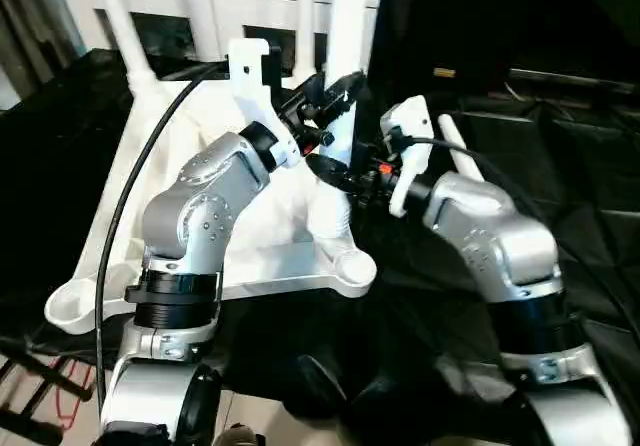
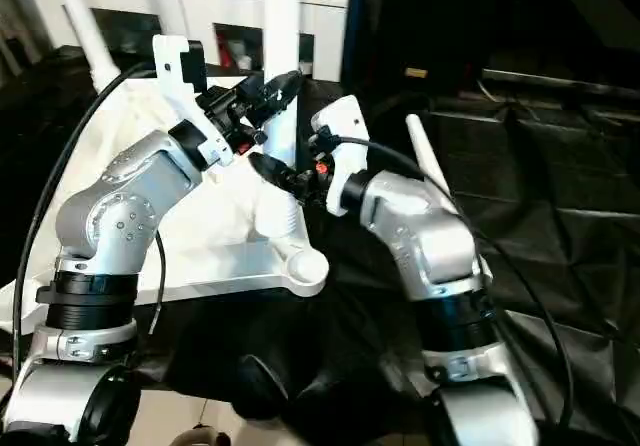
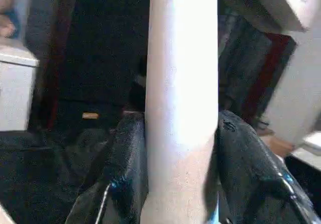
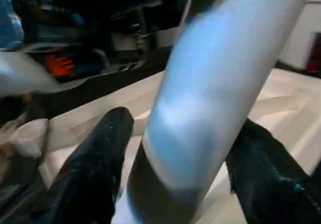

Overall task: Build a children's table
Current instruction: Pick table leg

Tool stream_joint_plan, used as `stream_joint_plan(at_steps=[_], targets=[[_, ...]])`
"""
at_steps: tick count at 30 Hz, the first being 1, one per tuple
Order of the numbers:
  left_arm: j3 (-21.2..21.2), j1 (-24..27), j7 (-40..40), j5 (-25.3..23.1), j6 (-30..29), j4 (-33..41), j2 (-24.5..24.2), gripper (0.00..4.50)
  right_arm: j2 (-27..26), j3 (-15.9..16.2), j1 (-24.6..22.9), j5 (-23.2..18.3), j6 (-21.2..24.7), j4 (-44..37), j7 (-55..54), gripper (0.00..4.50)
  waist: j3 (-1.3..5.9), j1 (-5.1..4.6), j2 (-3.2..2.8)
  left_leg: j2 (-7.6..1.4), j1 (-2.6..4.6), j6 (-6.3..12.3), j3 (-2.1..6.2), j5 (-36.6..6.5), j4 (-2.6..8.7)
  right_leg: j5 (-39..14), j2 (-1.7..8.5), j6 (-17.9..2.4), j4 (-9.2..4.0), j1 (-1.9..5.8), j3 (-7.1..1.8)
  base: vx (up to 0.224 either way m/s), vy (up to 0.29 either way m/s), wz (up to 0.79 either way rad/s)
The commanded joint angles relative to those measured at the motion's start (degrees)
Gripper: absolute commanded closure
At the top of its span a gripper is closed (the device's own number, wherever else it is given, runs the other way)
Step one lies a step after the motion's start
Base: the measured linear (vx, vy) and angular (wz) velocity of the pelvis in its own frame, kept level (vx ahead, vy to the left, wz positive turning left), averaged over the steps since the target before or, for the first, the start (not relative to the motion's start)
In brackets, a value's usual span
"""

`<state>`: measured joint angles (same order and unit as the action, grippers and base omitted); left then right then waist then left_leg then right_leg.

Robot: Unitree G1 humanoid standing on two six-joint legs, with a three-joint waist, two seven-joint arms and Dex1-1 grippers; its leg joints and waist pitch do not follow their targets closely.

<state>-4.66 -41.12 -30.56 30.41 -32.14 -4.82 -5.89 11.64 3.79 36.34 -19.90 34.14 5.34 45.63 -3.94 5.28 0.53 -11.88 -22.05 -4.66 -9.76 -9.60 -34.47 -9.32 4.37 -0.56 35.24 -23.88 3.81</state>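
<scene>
Tabletop (image 1: 250,266) lies underside up on black cloth (image 1: 560,166), ribs showing, near-right corner socket (image 1: 352,264) empty. One leg (image 1: 345,56) is held upright over that corner, not yet seated in the tabletop. Left gripper (image 3: 181,148) is clamped on this leg, fingers (image 3: 128,163) tight against both sides. Right gripper (image 4: 180,148) straddles the same leg lower down, near its base; its fingers (image 4: 100,163) sit apart from the tube with gaps on both sides, so not gripping. Second leg (image 1: 125,26) stands at the far-left corner. Another leg (image 1: 460,151) lies loose on the cloth off the tabletop's right edge. White cabinet (image 1: 200,6) behind.
</scene>
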Motion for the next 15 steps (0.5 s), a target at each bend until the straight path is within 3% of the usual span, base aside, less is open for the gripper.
stream_joint_plan(at_steps=[1,7,9,10,15], targets=[[1.17,0.02,-1.16,0.27,0.32,-0.74,0.06,2.67,-0.02,0.59,1.52,-1.68,0.57,-1.23,2.50,1.49,4.87,0.04,-0.21,-0.64,0.85,0.23,-0.07,-8.97,3.70,-8.37,2.76,-10.46,-3.55,3.78,-2.26,0.000,0.000,0.00],[-1.22,-1.02,-12.49,7.17,-0.93,-2.91,-1.52,2.67,5.96,0.56,2.49,-6.73,4.62,0.90,14.08,1.49,4.99,0.14,0.13,-0.58,0.82,1.33,-0.19,-8.18,3.45,-7.94,2.82,-11.69,-3.45,3.93,-2.22,0.000,0.000,0.00],[-2.20,-1.07,-14.42,9.34,-1.87,-2.80,-1.36,2.67,6.52,0.10,2.70,-7.76,5.08,1.53,15.69,1.49,4.95,0.13,0.09,-0.55,0.81,1.64,-0.28,-8.58,3.37,-8.77,2.91,-12.49,-3.51,3.92,-2.17,0.000,0.000,0.00],[-3.33,-1.08,-16.15,11.82,-3.12,-2.44,-1.18,2.67,6.95,-0.28,2.91,-8.64,5.65,2.16,17.05,1.49,4.99,0.16,-0.29,-0.60,0.83,1.63,-0.23,-8.51,3.32,-8.55,2.89,-12.65,-3.44,3.85,-2.19,0.000,0.000,0.00],[-4.57,-0.86,-20.11,16.55,-5.78,-1.37,-1.38,2.67,7.91,-0.62,3.16,-10.26,6.90,3.06,19.90,1.49,4.94,0.18,-0.02,-0.70,0.89,1.73,-0.24,-8.80,3.37,-8.68,2.71,-13.42,-3.49,3.85,-2.07,0.000,0.000,0.00]])
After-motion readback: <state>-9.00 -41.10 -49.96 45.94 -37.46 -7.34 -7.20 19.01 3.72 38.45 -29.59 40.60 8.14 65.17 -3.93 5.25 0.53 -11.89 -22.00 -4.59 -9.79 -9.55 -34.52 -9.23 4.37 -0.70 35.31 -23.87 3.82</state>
